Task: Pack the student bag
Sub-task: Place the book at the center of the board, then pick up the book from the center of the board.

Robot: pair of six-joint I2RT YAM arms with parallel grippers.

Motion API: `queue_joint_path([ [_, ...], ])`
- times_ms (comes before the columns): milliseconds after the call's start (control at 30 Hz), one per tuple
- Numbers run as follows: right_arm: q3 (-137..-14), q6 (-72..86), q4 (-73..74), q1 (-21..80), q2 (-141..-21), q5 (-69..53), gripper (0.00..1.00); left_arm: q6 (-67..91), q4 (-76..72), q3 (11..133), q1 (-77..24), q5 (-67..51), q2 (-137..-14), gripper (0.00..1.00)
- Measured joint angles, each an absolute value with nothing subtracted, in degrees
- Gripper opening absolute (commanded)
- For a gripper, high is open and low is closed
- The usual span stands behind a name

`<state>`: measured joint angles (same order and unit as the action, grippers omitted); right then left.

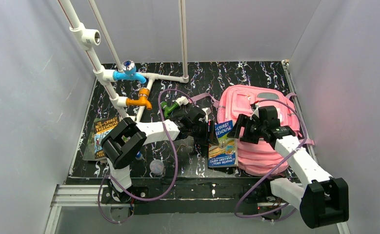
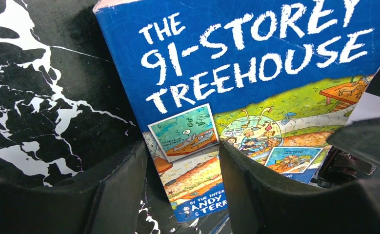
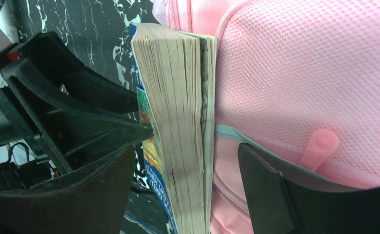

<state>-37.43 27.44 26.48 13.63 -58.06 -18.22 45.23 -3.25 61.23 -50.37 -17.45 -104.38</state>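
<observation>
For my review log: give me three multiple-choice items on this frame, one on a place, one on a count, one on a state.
1. Where is the blue book? A on edge against the bag; B inside the bag; C on top of the bag.
2. How many books show? A one; B two; C four.
3. The right gripper is: A shut on a strap; B open; C shut on nothing.
Answers: 1 A, its back cover rests on the pink mesh. 2 B, a second book lies at the left. 3 B, its jaws stand clear either side of the pages.
</observation>
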Motion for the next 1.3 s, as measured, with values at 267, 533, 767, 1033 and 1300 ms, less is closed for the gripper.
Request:
queue_joint_path([
  [267,-34.70,31.48,18.39,15.77,-60.07,-20.58,0.76,45.47,-3.84,60.45,-50.37,-18.20,-104.38,0.53],
  [533,-28.56,38.37,9.56,16.10,-55.53,-23.16,0.58,45.87,-3.88,59.29,-50.35,-19.22,-104.38,0.52],
  [767,-27.20,38.68,6.13,16.51,-57.21,-24.23,0.58,46.06,-5.13,58.52,-50.19,-20.40,-104.38,0.51],
  [1033,-30.28,36.16,11.16,17.39,-60.49,-21.96,0.05,46.09,-5.93,57.80,-50.06,-21.74,-103.94,0.62],
  [1300,-48.12,37.34,30.61,18.04,-53.76,-15.55,0.01,49.04,-7.29,55.20,-50.37,-25.98,-92.03,0.98],
])
